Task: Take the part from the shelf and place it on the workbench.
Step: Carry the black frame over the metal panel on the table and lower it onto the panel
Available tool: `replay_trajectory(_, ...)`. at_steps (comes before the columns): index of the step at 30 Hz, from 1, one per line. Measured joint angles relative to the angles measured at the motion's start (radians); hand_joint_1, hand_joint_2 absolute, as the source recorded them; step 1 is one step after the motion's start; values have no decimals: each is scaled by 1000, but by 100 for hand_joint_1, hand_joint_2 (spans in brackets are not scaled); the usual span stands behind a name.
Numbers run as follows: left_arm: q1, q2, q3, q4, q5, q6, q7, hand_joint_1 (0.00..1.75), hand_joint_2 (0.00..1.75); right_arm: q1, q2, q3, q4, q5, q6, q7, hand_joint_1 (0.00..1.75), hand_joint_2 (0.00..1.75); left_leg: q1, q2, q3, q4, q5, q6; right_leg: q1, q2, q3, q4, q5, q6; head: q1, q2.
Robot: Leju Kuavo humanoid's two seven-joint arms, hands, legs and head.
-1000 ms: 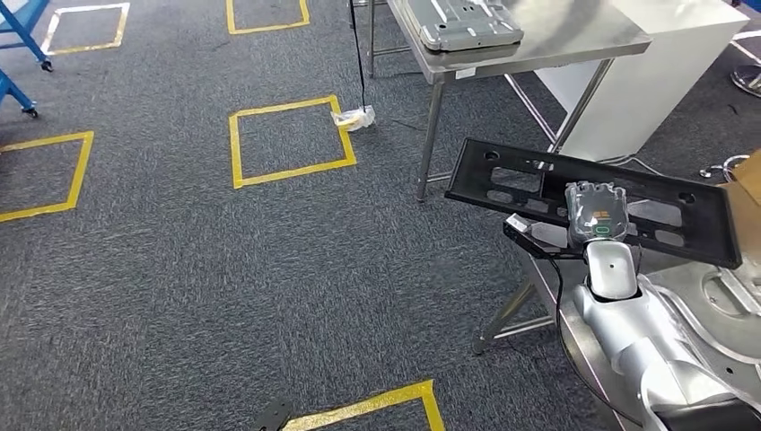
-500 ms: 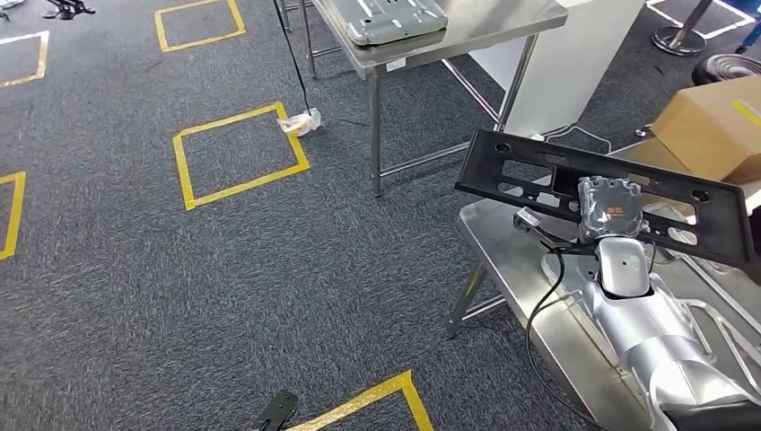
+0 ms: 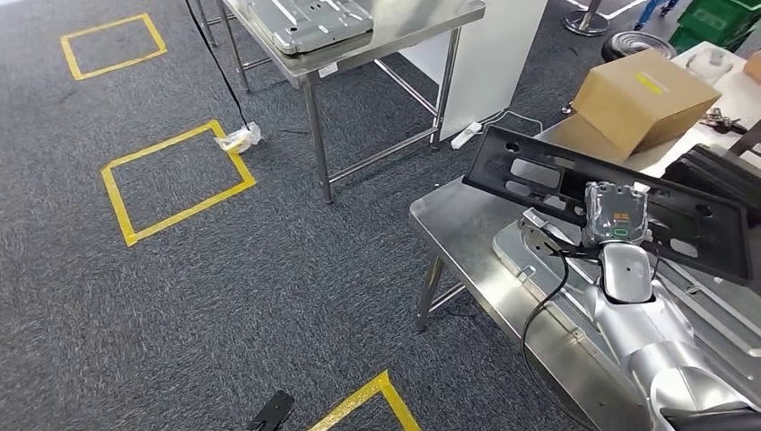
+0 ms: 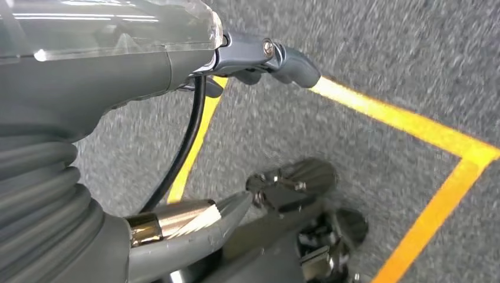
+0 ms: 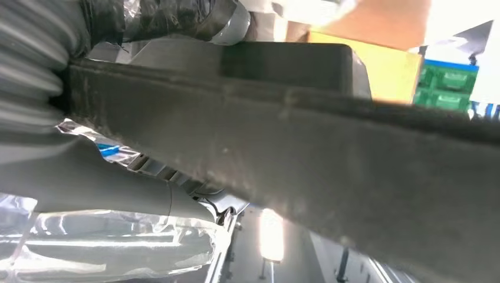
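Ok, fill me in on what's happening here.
The robot's right hand holds a long black part with cut-outs, carrying it above the near steel workbench. The part is not yet set down. A cardboard box sits at the far end of that bench, and a grey metal panel lies on a second steel table further off. The left hand hangs over the carpet beside yellow tape, holding nothing.

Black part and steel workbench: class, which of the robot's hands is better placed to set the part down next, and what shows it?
The right. The right hand already grips the black part above the workbench. The left hand hangs over the carpet, holding nothing.
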Motion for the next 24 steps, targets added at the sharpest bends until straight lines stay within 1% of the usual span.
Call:
replay_trajectory(1, -1, 0, 0, 0, 0, 0, 0, 0, 175, 0, -2, -4, -2, -1, -1, 0, 175, 175, 2, 13, 5, -10, 5, 4, 2, -28, -12, 24, -17, 4, 3, 0)
replay_trajectory(2, -2, 0, 0, 0, -1, -1, 0, 0, 175, -1, -3, -7, -4, -1, -2, 0, 175, 175, 2, 27, 8, -17, 8, 7, 3, -65, -34, 70, -43, 6, 5, 0)
replay_trajectory(3, -1, 0, 0, 0, -1, -1, 0, 0, 175, -2, -4, -8, -5, -1, -2, 0, 175, 175, 2, 39, 10, -20, 8, 9, 3, -95, -63, 130, -73, 10, 8, 0)
replay_trajectory(4, 0, 0, 0, 0, -1, -2, 1, 0, 175, -1, -3, -9, -6, -1, -2, 0, 175, 175, 2, 52, 10, -19, 6, 9, 0, -110, -93, 192, -98, 14, 8, 0)
replay_trajectory(5, 2, 0, 0, 0, -1, -2, 1, 0, 175, 1, -3, -10, -6, -1, -1, 2, 175, 175, 2, 66, 10, -18, 4, 9, -3, -118, -114, 235, -108, 18, 8, 0)
replay_trajectory(6, 2, 0, 0, 0, -1, -2, 1, 0, 175, 4, -2, -12, -6, -1, 0, 4, 175, 175, 3, 79, 11, -15, 0, 7, -7, -122, -119, 244, -101, 22, 8, 0)
replay_trajectory(7, 2, -1, 0, 0, -2, -2, 2, 0, 175, 5, -2, -14, -6, -1, 0, 7, 175, 175, 4, 91, 11, -12, -4, 4, -11, -129, -102, 212, -75, 26, 9, 0)
replay_trajectory(8, 1, -1, 0, 0, -2, -2, 2, 0, 175, 5, -2, -17, -6, -1, 1, 11, 175, 175, 5, 103, 13, -7, -9, 0, -13, -143, -69, 148, -40, 29, 9, 0)
replay_trajectory(9, 0, -1, 0, 0, -2, -2, 2, 0, 175, 3, -2, -20, -6, 0, 1, 14, 175, 175, 5, 114, 14, -2, -15, -4, -11, -164, -34, 83, -16, 29, 9, 0)
replay_trajectory(10, -1, -1, 0, 0, -2, -2, 2, 0, 175, 2, -2, -22, -7, 0, 1, 16, 175, 175, 2, 123, 15, 3, -21, -10, -8, -179, -6, 30, 0, 25, 8, 0)
replay_trajectory(11, -2, 0, 0, 0, -2, -2, 2, 0, 175, 1, -2, -23, -7, 1, 1, 17, 175, 175, -1, 132, 17, 6, -26, -15, -4, -189, 7, 1, 4, 20, 8, 0)
replay_trajectory(12, -2, 0, 0, 0, -2, -2, 2, 0, 175, 2, -1, -25, -7, 1, 1, 18, 175, 175, -4, 141, 20, 7, -29, -21, 1, -188, 9, -4, -1, 12, 7, 0)
replay_trajectory(13, -3, -1, 0, 0, -2, -2, 2, 0, 175, 3, -1, -26, -8, 2, 1, 18, 175, 175, -6, 150, 23, 7, -32, -26, 1, -175, 8, -5, 1, 5, 6, 0)
replay_trajectory(14, -4, -1, 0, -1, -2, -2, 2, 0, 175, 4, -2, -28, -8, 2, 1, 18, 175, 175, -5, 153, 26, 8, -36, -31, 0, -164, 8, -5, 1, -1, 6, 0)
replay_trajectory(15, -5, -1, 0, -1, -2, -2, 2, 0, 175, 4, -2, -29, -9, 2, 1, 18, 175, 175, -2, 142, 25, 16, -46, -36, -3, -153, 10, -6, 1, -7, 6, 0)
replay_trajectory(16, -6, -1, 0, -2, -2, -2, 2, 0, 175, 3, -2, -30, -10, 2, 1, 18, 175, 175, 1, 122, 16, 41, -63, -41, -5, -143, 11, -7, 1, -15, 6, 0)
replay_trajectory(17, -6, -1, 0, -2, -2, -2, 3, 0, 175, 2, -1, -31, -12, 2, 1, 18, 175, 175, 4, 96, -4, 88, -90, -44, -8, -134, 13, -8, 1, -21, 6, 0)
replay_trajectory(18, -6, -1, 0, -2, -2, -2, 3, 0, 175, 1, 1, -31, -12, 2, 1, 19, 175, 175, 5, 74, -34, 154, -122, -44, -7, -123, 14, -8, 1, -25, 5, 0)
replay_trajectory(19, -4, -1, 0, -2, -2, -2, 3, 0, 175, 1, 2, -31, -13, 2, 1, 18, 175, 175, 5, 62, -71, 225, -151, -44, -5, -111, 14, -8, 0, -28, 5, 0)
replay_trajectory(20, -2, -1, 0, -2, -2, -2, 3, 0, 175, 3, 4, -31, -13, 2, 1, 18, 175, 175, 4, 57, -102, 281, -165, -43, -3, -97, 14, -8, 0, -29, 5, 0)
replay_trajectory(21, -1, -1, 0, -2, -2, -2, 3, 0, 175, 5, 6, -31, -13, 2, 1, 18, 175, 175, 4, 54, -120, 306, -162, -41, -1, -83, 15, -7, 0, -30, 5, 0)
replay_trajectory(22, 0, -1, 0, -2, -2, -2, 3, 0, 175, 6, 6, -31, -13, 2, 2, 19, 175, 175, 4, 52, -119, 291, -137, -37, 1, -69, 15, -6, 0, -30, 5, 0)
replay_trajectory(23, 0, -1, 0, -2, -3, -2, 3, 0, 175, 7, 7, -31, -13, 2, 2, 20, 175, 175, 3, 45, -101, 238, -98, -31, 2, -55, 16, -5, -1, -30, 5, 0)
replay_trajectory(24, -1, 0, 0, -2, -3, -2, 3, 0, 175, 7, 7, -32, -13, 2, 3, 21, 175, 175, 3, 26, -73, 166, -59, -24, 2, -42, 16, -4, -1, -30, 5, 0)
